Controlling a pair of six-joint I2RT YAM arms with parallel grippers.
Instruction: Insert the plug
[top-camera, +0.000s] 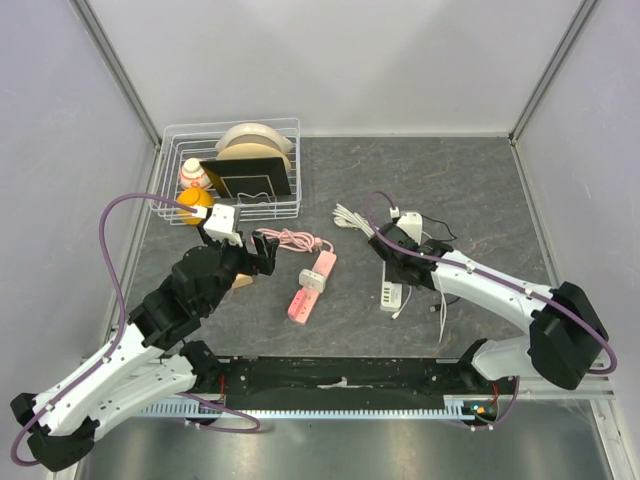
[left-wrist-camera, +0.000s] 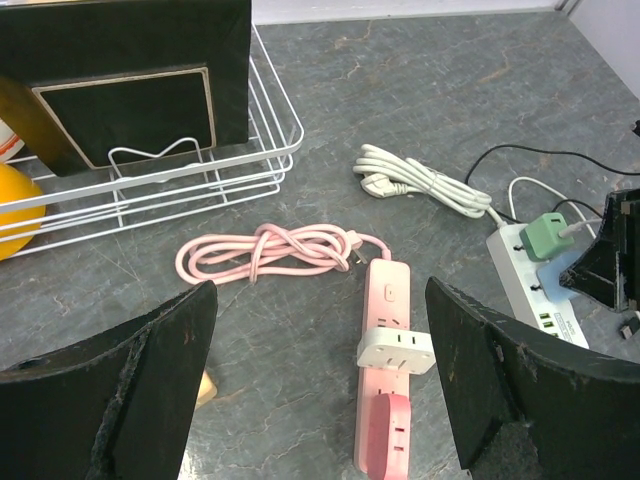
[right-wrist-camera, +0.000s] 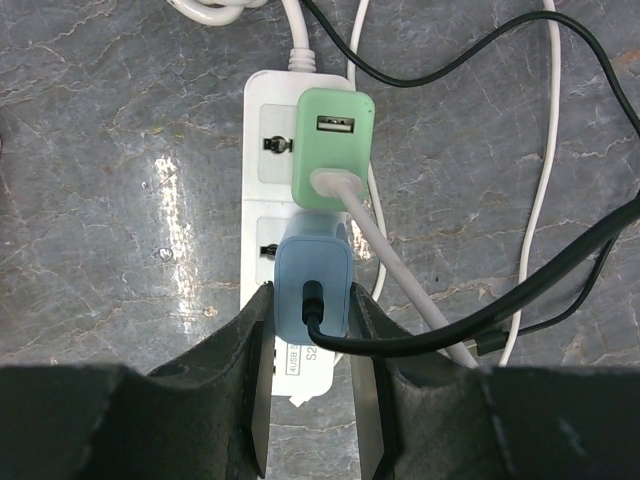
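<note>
On white strip (right-wrist-camera: 262, 200): two chargers (right-wrist-camera: 333, 145); right gripper (right-wrist-camera: 312, 310) clamps blue charger (right-wrist-camera: 314, 275); left gripper (left-wrist-camera: 318, 290) wide, empty.

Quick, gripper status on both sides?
Left gripper: open, holding nothing.
Right gripper: closed on the blue plug at the white power strip.

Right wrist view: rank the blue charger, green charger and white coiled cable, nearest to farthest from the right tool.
1. blue charger, gripped by the right tool.
2. green charger, just beyond it.
3. white coiled cable, top edge.
</note>
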